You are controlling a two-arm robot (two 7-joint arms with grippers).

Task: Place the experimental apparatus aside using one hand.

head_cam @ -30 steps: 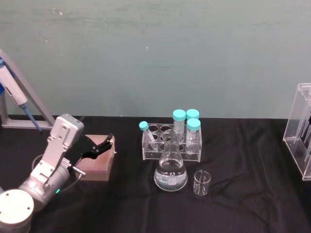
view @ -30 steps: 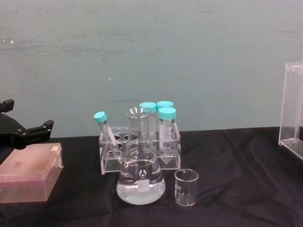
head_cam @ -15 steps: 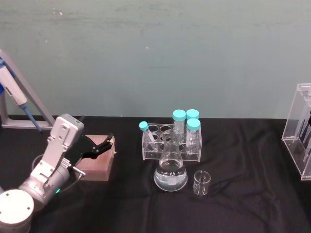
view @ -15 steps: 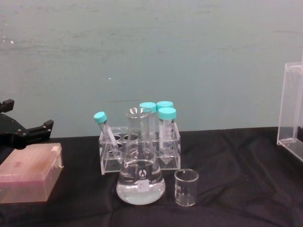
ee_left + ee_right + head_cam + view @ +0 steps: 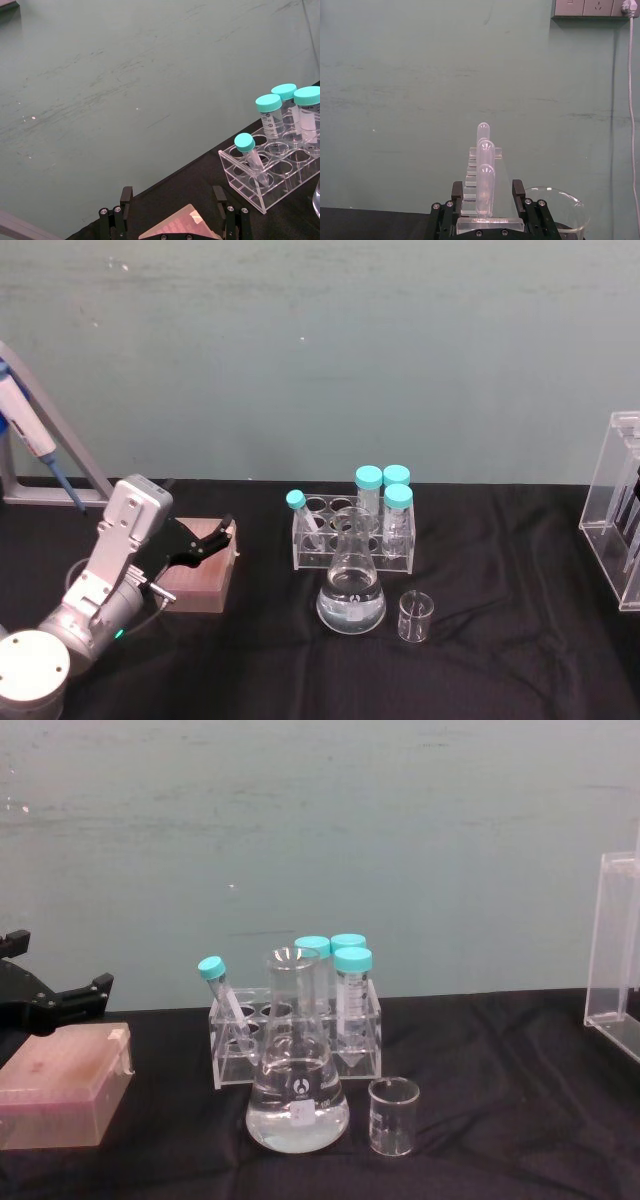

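The left claw (image 5: 214, 537), black on a silver wrist, hangs released at the counter's (image 5: 500, 660) left side; its two fingers are spread apart and tilt down over the far end of a pink box (image 5: 203, 582), grasping nothing; the silver arm rises to it from the lower left corner of the head view. The right claw (image 5: 488, 189), all black, has its fingers against both sides of the acrylic stand's (image 5: 618, 510) base, grasping it; clear pipettes (image 5: 485, 150) stand upright in a row in the stand, bulbs up; a rounded glass vessel (image 5: 555, 206) sits just beside it. The stand is tall, narrow and clear, at the counter's far right edge, well apart from the other glassware. The conical flask (image 5: 351, 600) stands mid-counter, upright, clear liquid filling its wide bottom; the small beaker (image 5: 415, 617) stands just to its right, apart from it. Directly behind the flask a clear rack (image 5: 304, 558) holds teal-capped tubes (image 5: 369, 478), one leaning; a micropipette (image 5: 30, 435) hangs on a grey holder at the far left.
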